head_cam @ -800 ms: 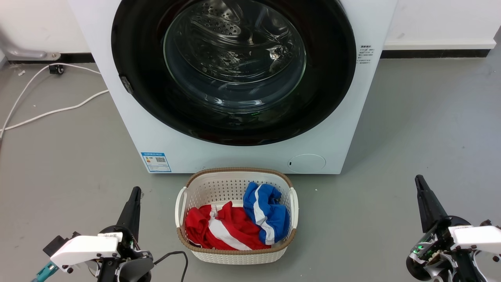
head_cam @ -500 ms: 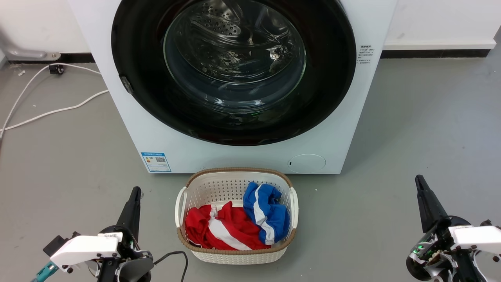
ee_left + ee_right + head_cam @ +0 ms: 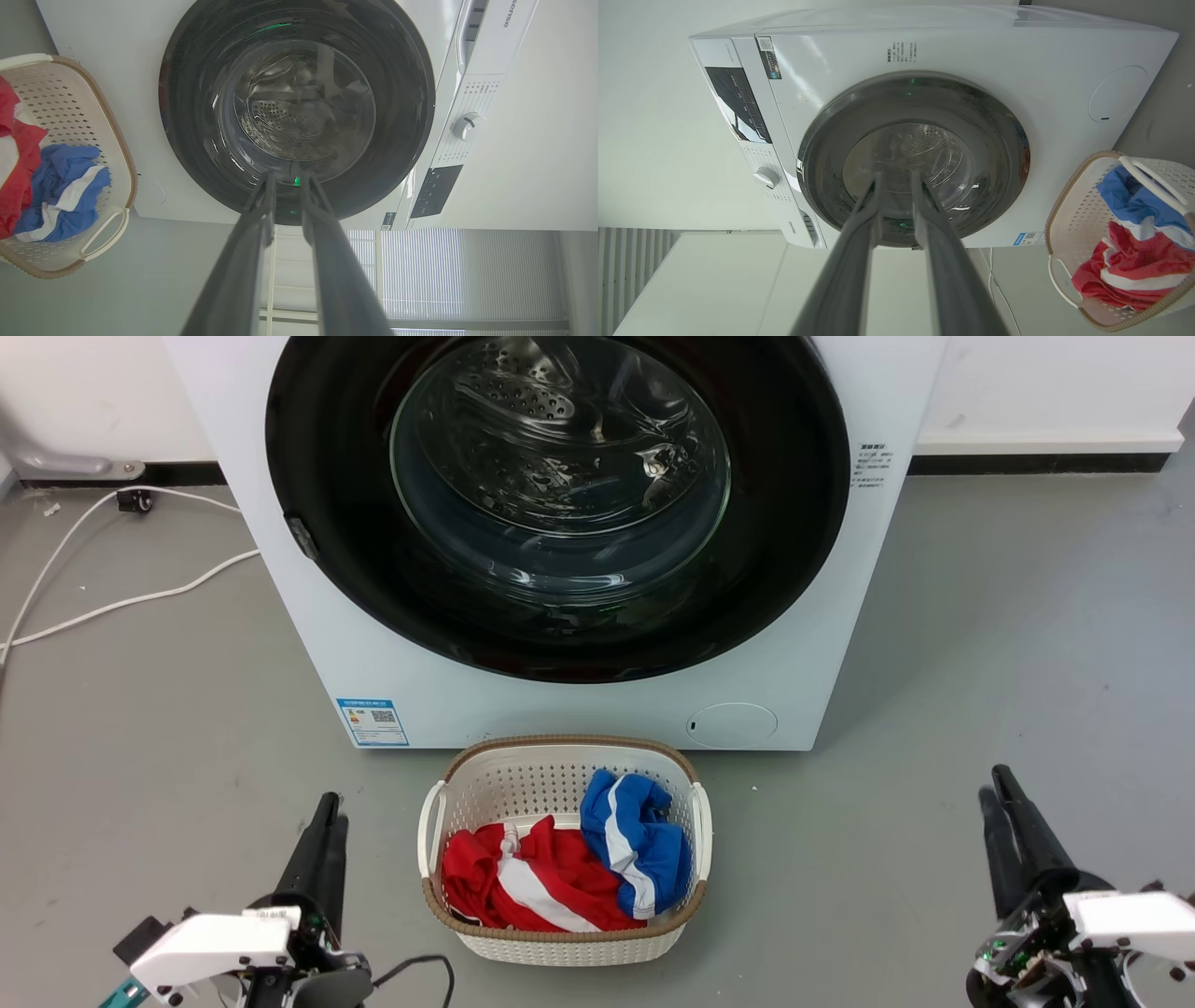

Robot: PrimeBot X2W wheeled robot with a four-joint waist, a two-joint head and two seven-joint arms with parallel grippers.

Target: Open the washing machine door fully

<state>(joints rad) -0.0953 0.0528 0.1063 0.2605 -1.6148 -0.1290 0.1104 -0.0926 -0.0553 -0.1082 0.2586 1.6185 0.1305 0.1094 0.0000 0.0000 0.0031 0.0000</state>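
The washing machine (image 3: pixel 579 714) is a big white box straight ahead. Its round glossy black door (image 3: pixel 345 569) lies shut against the front, and the steel drum shows through the glass window. A small latch tab sits on the door's left rim. My left gripper (image 3: pixel 333 810) hovers high over the floor, left of the basket and well short of the door, its fingers open by a narrow gap and holding nothing. My right gripper (image 3: pixel 992 784) is likewise slightly open and empty, at the lower right. Both wrist views look along the fingers at the door (image 3: pixel 196 140) (image 3: pixel 822 186), with the left gripper (image 3: pixel 286 175) and right gripper (image 3: pixel 896 176) far from it.
A white laundry basket (image 3: pixel 560 943) with red and blue clothes stands on the grey floor just in front of the machine, between my arms. White cables (image 3: pixel 121 602) trail over the floor at the left. A round flap (image 3: pixel 733 723) sits low on the machine's front.
Both grippers have dropped slightly toward the bottom of the head view, and the fingers of each have parted from one closed line into two tips.
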